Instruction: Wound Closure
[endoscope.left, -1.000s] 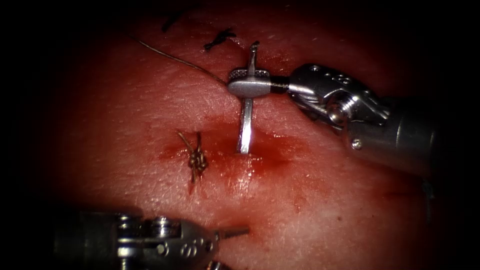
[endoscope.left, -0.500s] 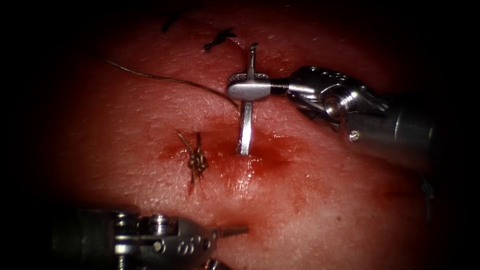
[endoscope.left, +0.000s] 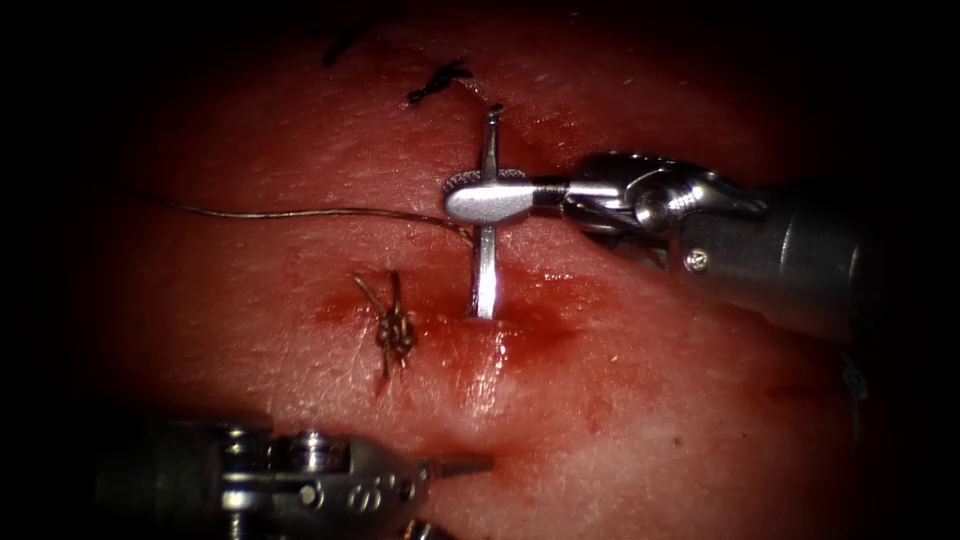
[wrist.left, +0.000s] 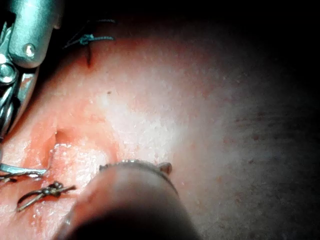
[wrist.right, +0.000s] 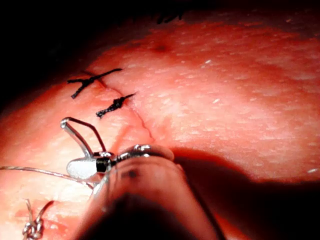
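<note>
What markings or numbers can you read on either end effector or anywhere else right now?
Left arm's end effector: engraved characters on its wrist, too small and blurred to read.
Right arm's end effector, shut on the needle partway along its curve: no readable marking.
Tissue, thread, knot: no text.

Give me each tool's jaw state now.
Right tool: shut on the needle, gripped mid-curve, tip in the tissue.
Left tool: cannot be told.
</note>
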